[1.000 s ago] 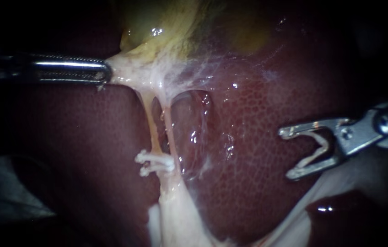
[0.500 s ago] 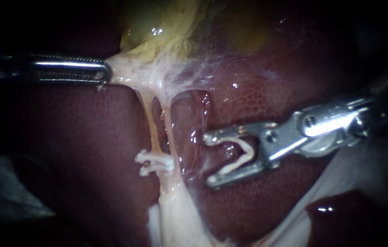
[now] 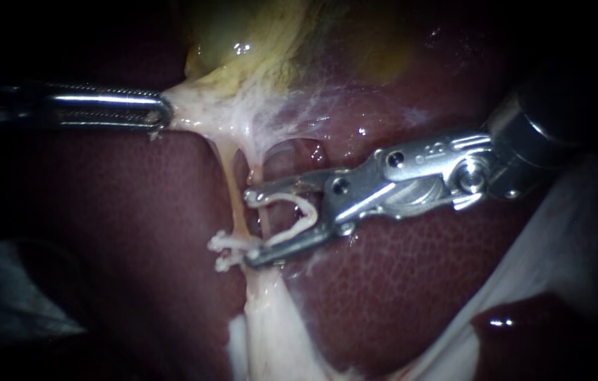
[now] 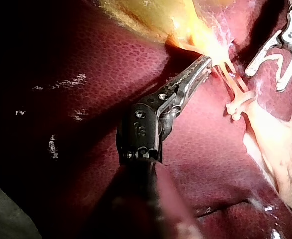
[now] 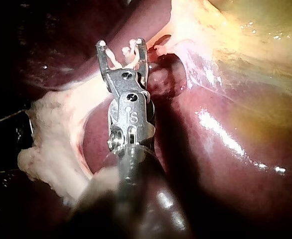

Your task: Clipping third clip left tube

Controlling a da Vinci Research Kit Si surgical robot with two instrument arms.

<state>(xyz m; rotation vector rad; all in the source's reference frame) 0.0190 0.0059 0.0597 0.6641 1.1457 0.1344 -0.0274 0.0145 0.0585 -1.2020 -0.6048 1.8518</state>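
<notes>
My left instrument is shut on pale tissue at the neck of the yellow gallbladder, holding it stretched to the left; its jaws show the same grip. Two thin tubes run down from there: the left tube and the right tube. White clips sit across the left tube low down. My right instrument carries an open white clip in jaws that stand wide apart. They cross in front of the right tube, with the tips beside the left tube just above the set clips.
Dark red liver lies under and around the tubes. A thick pale stalk of tissue continues below the clips. A pale sheet of tissue borders the liver at the lower right.
My right instrument has moved leftward across the liver, from well right of the tubes to having its jaws in front of them. The left instrument and the stretched tissue have stayed still.
</notes>
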